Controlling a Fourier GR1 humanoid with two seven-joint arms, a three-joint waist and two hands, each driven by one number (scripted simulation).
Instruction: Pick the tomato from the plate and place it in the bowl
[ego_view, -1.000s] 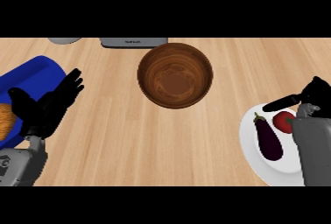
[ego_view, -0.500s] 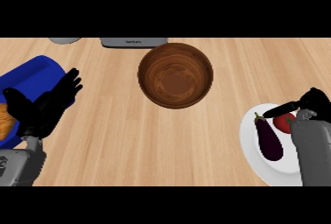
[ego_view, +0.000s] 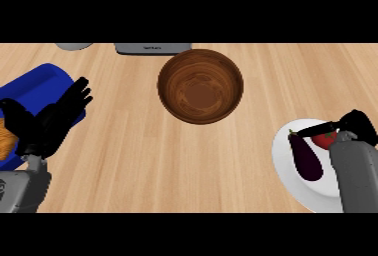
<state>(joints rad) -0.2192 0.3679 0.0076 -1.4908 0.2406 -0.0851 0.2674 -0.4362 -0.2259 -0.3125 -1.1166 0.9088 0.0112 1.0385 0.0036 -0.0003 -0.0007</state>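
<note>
A red tomato (ego_view: 325, 140) lies on the white plate (ego_view: 316, 192) at the right edge, beside a dark purple eggplant (ego_view: 306, 158). My right hand (ego_view: 356, 124) is right over the tomato and hides its far side. The thumb reaches left above the fruit, and the fingers look spread rather than closed on it. The brown wooden bowl (ego_view: 201, 86) stands upper middle, with nothing in it. My left hand (ego_view: 50, 121) rests open at the left, fingers up.
A blue dish (ego_view: 35, 86) with something orange (ego_view: 6, 141) on it lies under the left hand. A grey appliance (ego_view: 152, 48) and a grey round object (ego_view: 74, 46) sit at the back edge.
My right hand has moved down and toward me onto the tomato, covering more of it. The left hand has drifted a little to the left and the eggplant has shifted slightly; the bowl has not moved.
</note>
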